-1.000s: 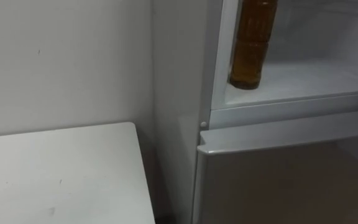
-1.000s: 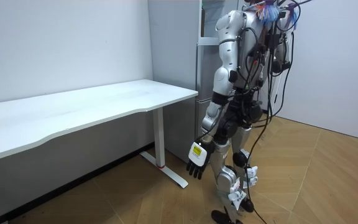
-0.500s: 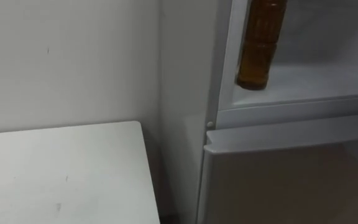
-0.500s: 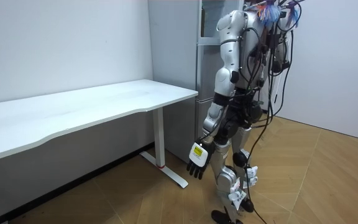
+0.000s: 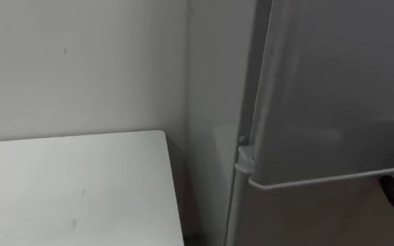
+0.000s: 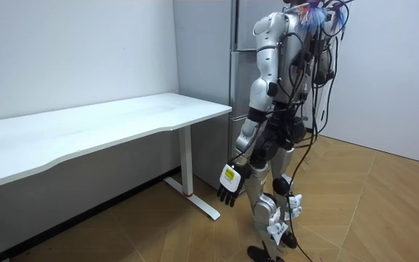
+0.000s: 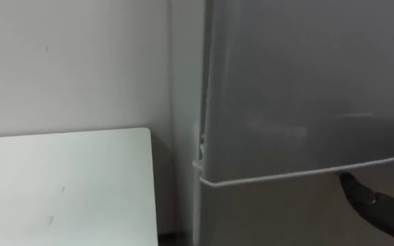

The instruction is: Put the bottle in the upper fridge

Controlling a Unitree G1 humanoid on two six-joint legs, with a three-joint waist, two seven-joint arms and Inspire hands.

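One upper fridge door (image 5: 334,89), plain grey with a smooth face, fills the upper right of the eye views and covers the upper compartment. Because of that, it cannot be told where the bottle is, which way its long axis points or how it looks. One lower door (image 5: 299,222) sits just beneath, its top tucked under the upper door's lower edge. One dark right hand (image 7: 375,201) comes in at the lower right corner and reaches up to that edge; whether its fingers are curled or straight cannot be told. One white table (image 5: 74,184) lies at the lower left, its end just beside the fridge's side, against a pale wall (image 5: 81,61). In the room view the robot stands facing the fridge (image 6: 240,73), and its left hand (image 6: 229,191) hangs at its thigh, fingers relaxed and holding nothing.
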